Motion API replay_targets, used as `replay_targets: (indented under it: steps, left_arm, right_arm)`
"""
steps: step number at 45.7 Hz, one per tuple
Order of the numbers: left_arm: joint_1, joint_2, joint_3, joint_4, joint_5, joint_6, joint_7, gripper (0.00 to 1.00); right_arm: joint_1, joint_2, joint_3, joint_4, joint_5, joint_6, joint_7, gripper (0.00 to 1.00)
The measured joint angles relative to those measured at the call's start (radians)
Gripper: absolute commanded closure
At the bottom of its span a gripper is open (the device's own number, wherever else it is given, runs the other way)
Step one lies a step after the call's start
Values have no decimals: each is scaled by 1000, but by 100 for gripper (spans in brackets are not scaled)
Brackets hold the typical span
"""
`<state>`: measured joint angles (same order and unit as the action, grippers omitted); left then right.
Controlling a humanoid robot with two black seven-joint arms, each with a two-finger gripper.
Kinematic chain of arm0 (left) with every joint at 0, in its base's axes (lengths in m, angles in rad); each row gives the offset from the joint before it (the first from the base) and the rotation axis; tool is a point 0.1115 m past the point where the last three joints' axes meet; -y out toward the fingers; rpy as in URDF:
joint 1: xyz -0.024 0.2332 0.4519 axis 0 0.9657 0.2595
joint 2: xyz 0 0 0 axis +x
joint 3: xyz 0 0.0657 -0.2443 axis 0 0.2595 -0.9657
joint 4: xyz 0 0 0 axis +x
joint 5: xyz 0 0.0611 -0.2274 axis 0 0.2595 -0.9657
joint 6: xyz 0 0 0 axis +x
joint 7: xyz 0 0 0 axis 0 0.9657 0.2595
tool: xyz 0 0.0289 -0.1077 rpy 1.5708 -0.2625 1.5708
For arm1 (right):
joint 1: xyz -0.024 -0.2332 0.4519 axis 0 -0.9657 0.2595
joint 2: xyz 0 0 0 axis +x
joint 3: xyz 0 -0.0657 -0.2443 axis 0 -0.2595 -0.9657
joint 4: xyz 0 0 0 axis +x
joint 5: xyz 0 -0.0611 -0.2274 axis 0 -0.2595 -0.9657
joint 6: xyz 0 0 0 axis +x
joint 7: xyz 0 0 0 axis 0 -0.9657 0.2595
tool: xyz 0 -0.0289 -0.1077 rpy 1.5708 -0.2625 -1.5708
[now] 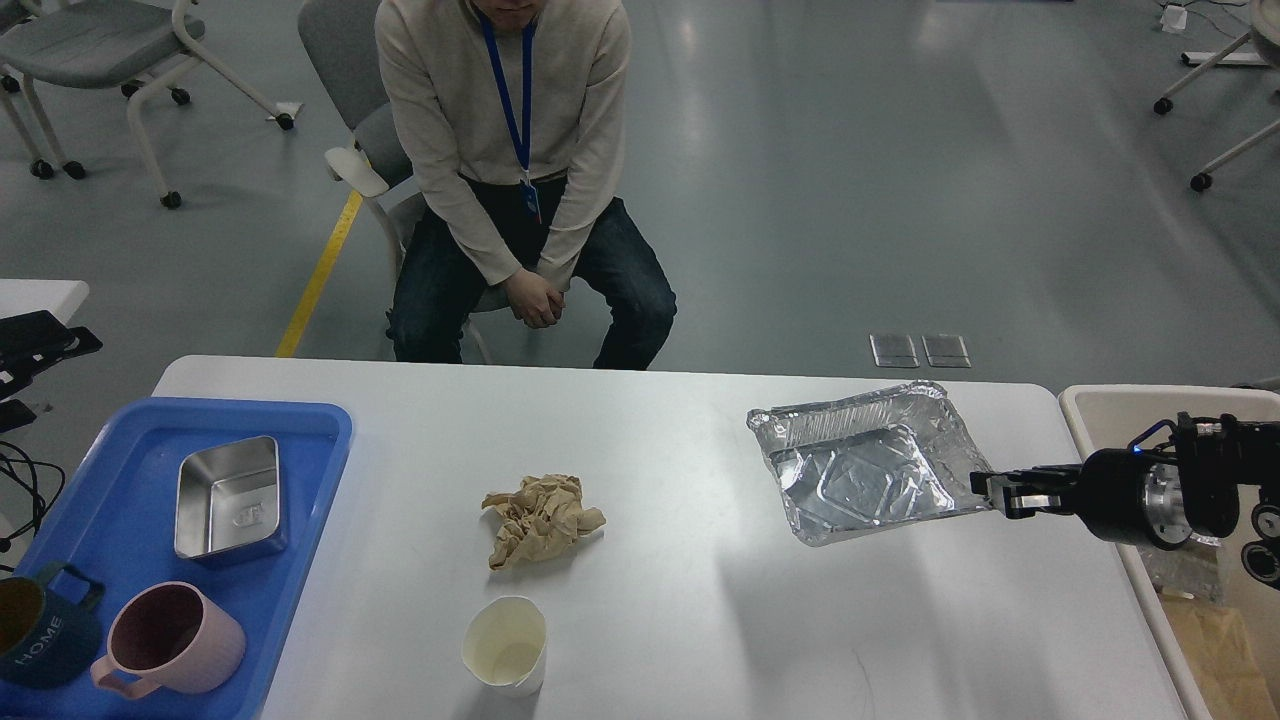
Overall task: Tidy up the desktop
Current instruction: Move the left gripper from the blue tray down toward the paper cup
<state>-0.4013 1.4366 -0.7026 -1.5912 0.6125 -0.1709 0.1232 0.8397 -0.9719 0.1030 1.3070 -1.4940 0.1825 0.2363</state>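
Right gripper's fingers point(992, 489) closed on the right edge of a crumpled foil tray point(868, 462), held tilted above the bench point(680, 590). Left of the foil tray: a crumpled brown paper wad point(541, 518); nearer than it, a white paper cup point(505, 645). Far left of the foil tray, a blue plastic tray point(300, 500) overhangs the bench edge. Just right of the foil tray, a beige bin point(1120, 400) beside the bench. Left gripper partly in view at the left edge.
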Motion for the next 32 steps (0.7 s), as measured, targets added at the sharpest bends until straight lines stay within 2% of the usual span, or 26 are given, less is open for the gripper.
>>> replay_targets:
  steps: [5, 9, 32]
  left_arm:
    - [-1, -8, 1, -1, 13, 0, -69, 4]
    - [-1, -18, 0, -1, 34, 1, -88, 4]
    - [3, -192, 1, 4, 67, -34, -86, 4]
  right_arm:
    - [0, 0, 0, 0, 0, 0, 0, 100]
    - [0, -1, 0, 0, 0, 0, 1, 100]
    - [-2, 1, 0, 0, 0, -1, 1, 100]
